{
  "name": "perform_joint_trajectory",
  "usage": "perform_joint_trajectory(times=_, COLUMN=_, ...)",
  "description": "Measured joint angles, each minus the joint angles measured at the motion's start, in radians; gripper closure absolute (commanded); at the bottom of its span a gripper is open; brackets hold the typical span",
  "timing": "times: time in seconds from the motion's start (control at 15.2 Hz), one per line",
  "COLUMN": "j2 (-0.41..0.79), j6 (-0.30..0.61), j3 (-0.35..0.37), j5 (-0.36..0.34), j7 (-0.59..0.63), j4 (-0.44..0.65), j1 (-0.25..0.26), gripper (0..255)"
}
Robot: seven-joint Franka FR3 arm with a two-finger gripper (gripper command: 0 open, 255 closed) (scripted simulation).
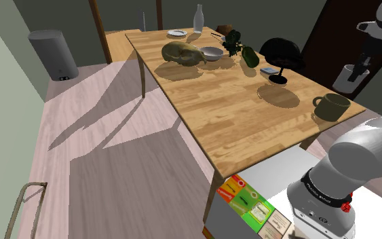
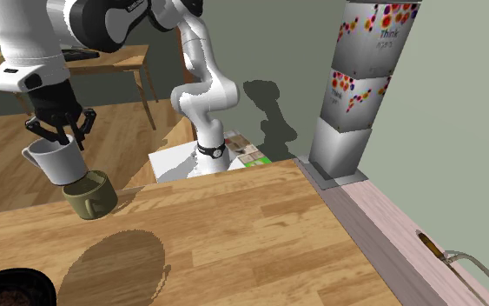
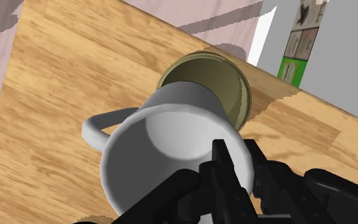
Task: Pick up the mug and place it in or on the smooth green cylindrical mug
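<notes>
The jaws are clamped on the rim of the white mug (image 2: 58,162), and the gripper (image 2: 58,135) holds it right over the olive-green mug (image 2: 90,193). The green mug stands near an edge of the wooden table (image 2: 260,235), with bare tabletop beside it and a grey-green wall (image 2: 459,130) beyond.

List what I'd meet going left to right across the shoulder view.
Grey bin → olive lump → white bowl → small plant → black domed object → olive-green mug.
</notes>
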Motion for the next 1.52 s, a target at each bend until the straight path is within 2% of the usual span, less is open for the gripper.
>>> perform_joint_trajectory(times=0.46, j2=0.016, j6=0.089, j3=-0.046, j5=-0.028, j7=0.011, j4=-0.069, j1=0.0, gripper=255)
perform_joint_trajectory(times=0.86, j2=0.017, j6=0.097, j3=-0.049, j5=-0.031, j7=0.012, j4=-0.075, j1=-0.001, gripper=255)
perform_joint_trajectory(times=0.92, j2=0.016, j6=0.097, j3=-0.049, j5=-0.031, j7=0.012, j4=-0.075, j1=0.0, gripper=0)
perform_joint_trajectory(times=1.32, j2=0.016, j6=0.097, j3=-0.049, j5=-0.031, j7=0.012, j4=-0.075, j1=-0.001, gripper=0)
perform_joint_trajectory(times=1.52, j2=-0.007, j6=0.021, j3=-0.002, j5=-0.009, j7=0.008, j4=-0.028, j1=-0.006, gripper=0)
